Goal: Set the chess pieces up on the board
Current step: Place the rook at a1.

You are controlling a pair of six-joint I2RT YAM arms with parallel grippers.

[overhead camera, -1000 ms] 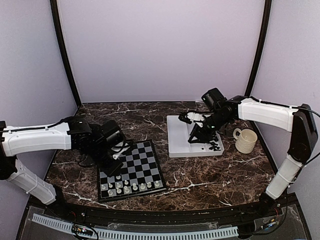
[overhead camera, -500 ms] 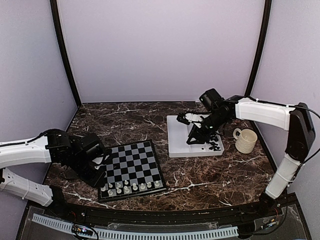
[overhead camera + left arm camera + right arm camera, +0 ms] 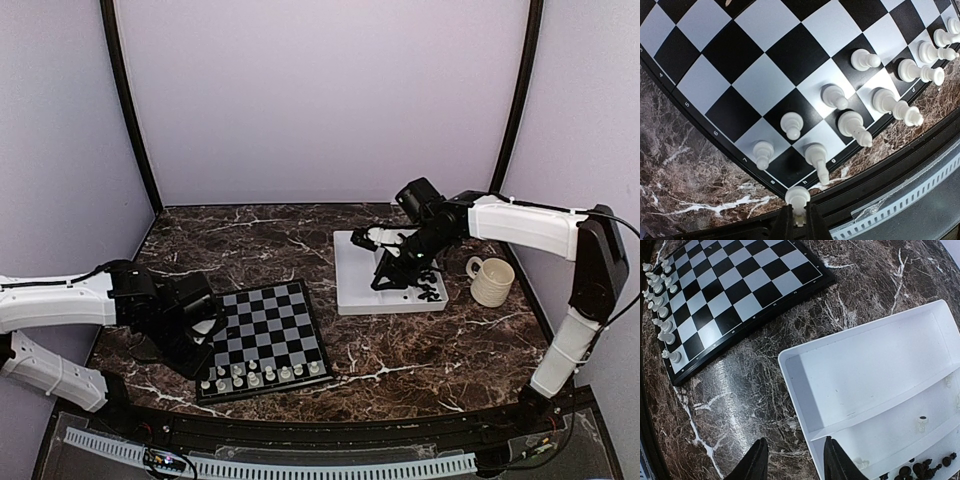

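The board (image 3: 285, 320) lies at the near left of the table. Several white chess pieces (image 3: 262, 374) stand in its two nearest rows. My left gripper (image 3: 207, 330) hangs over the board's near-left corner. In the left wrist view the left gripper (image 3: 799, 220) is shut on a white chess piece (image 3: 798, 199), which hangs just off the board's (image 3: 760, 75) rim beside the corner square. My right gripper (image 3: 384, 272) is open and empty; its fingers straddle the near rim of the white tray (image 3: 865, 355). Black chess pieces (image 3: 920, 471) lie in the tray's right compartment.
A cream ribbed mug (image 3: 492, 281) stands right of the tray (image 3: 352, 272). Several small white pieces lie in the tray's middle part. The board (image 3: 740, 290) shows at the upper left of the right wrist view. Dark marble table between board and tray.
My left arm has drawn back from over the board's left side towards its near-left corner, still shut on the white piece. The right gripper has stayed nearly still over the tray.
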